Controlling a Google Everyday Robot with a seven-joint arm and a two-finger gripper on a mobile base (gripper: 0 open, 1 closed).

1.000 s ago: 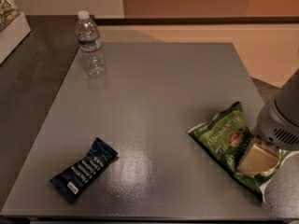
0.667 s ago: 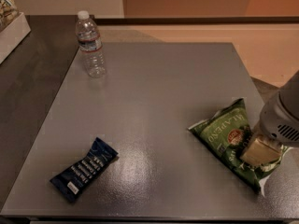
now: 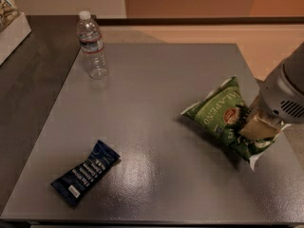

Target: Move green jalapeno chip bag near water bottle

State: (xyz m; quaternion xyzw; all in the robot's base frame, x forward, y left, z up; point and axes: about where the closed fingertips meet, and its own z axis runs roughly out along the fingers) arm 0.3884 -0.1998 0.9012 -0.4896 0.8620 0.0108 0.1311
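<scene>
The green jalapeno chip bag (image 3: 216,109) is at the right side of the grey table (image 3: 156,75), tilted with its left end raised and a shadow under it. My gripper (image 3: 251,122) reaches in from the right edge and is shut on the bag's right part; a beige finger (image 3: 258,127) lies over the bag. The water bottle (image 3: 91,44) stands upright at the table's far left corner, well apart from the bag.
A dark blue snack packet (image 3: 85,173) lies near the front left of the table. A dark counter (image 3: 33,84) adjoins the table's left side, with a white box (image 3: 12,32) at its far end. The table's right edge is close under my arm.
The chip bag has shifted up and to the left with my gripper on it, and its left end has risen off the table. The bottle and blue packet have not moved.
</scene>
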